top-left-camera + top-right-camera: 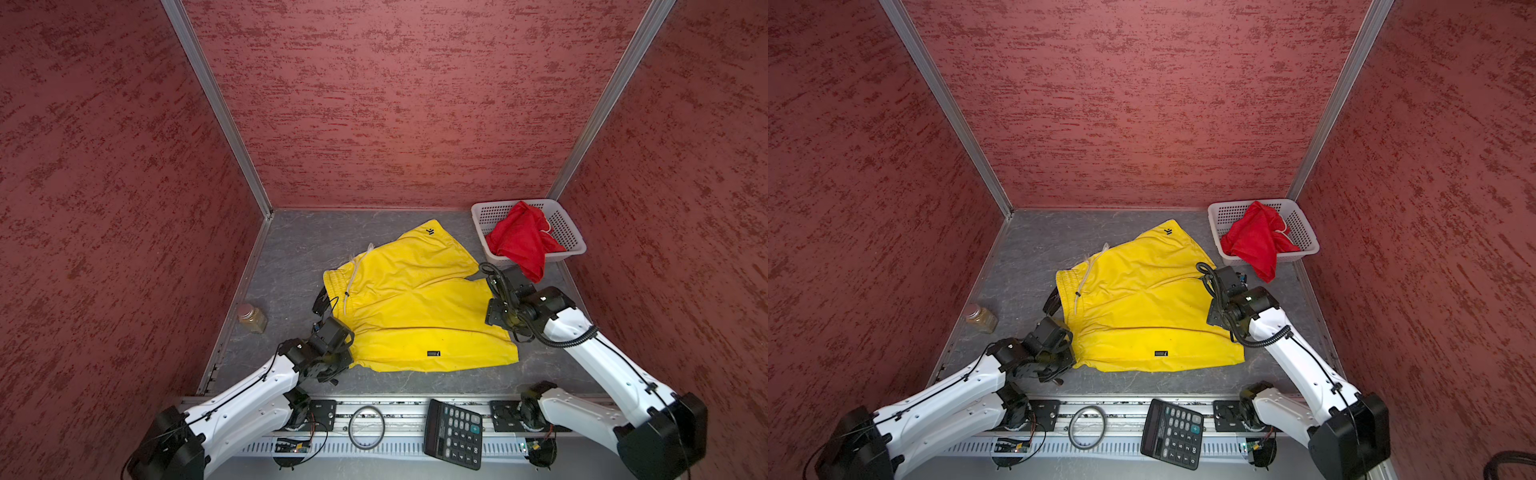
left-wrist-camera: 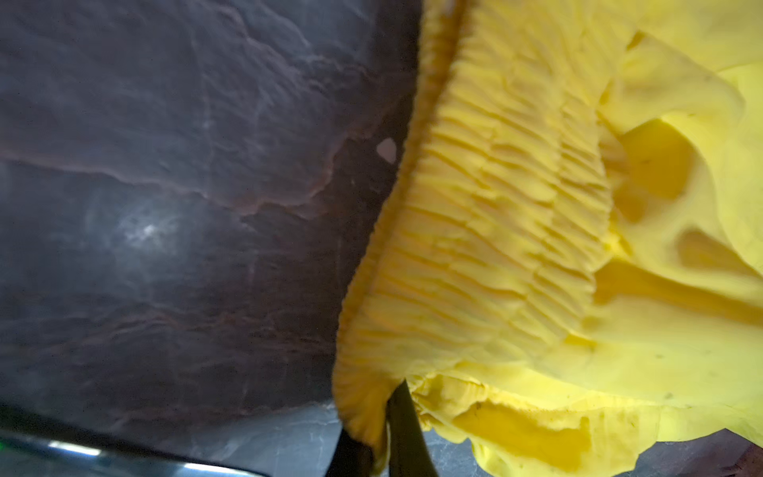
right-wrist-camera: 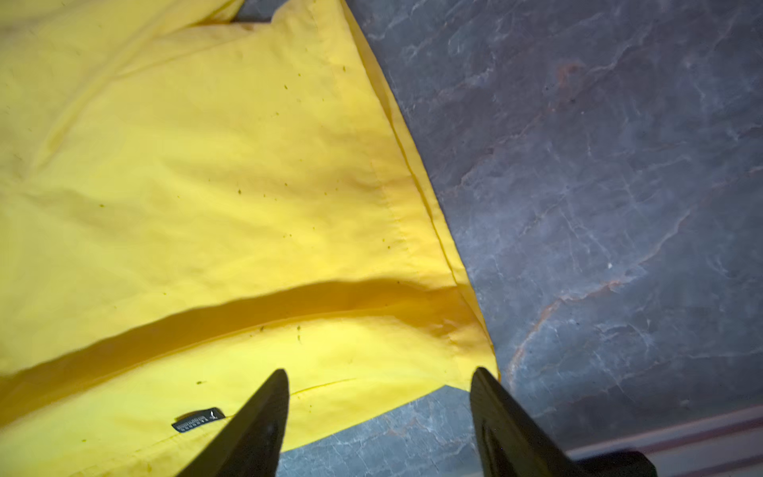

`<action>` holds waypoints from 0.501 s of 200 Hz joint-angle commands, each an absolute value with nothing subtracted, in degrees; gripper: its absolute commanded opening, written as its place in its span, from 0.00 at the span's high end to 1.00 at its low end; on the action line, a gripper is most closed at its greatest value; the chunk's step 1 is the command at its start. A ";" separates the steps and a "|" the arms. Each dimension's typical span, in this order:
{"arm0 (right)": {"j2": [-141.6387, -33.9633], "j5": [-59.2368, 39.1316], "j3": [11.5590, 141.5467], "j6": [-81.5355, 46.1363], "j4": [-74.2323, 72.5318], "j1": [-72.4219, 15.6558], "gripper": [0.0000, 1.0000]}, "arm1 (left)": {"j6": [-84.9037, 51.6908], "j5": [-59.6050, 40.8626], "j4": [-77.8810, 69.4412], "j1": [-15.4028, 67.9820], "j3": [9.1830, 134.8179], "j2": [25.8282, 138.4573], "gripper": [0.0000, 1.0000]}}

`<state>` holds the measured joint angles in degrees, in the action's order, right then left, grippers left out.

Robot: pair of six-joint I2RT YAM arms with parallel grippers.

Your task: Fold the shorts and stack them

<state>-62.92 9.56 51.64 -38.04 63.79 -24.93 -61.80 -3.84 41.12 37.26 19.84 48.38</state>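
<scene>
Calculator [image 1: 454, 432], well apart from the basket [image 1: 569, 232]: not involved. Left claw [image 2: 380, 433] clamped on waistband [image 2: 475, 247] of yellow shorts [image 1: 415, 307], spread flat beside that basket; red shorts [image 1: 517, 239] heaped inside it, hanging over its rim. Right claw [image 3: 380, 371] apart above hem corner [image 3: 466, 351]. Recommendation: pinch both hem layers, then lift both ends level.
</scene>
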 commanded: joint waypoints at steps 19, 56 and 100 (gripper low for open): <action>-64.25 6.76 45.61 -40.81 71.22 -29.41 0.23 | -59.35 -4.44 45.37 35.40 18.18 49.15 1.00; -65.67 5.84 44.07 -43.66 67.74 -31.51 0.18 | -58.07 -5.58 44.26 34.02 17.90 50.25 1.00; -72.82 5.01 39.91 -47.14 55.97 -35.42 0.19 | -56.18 -7.02 42.42 32.10 17.80 52.16 1.00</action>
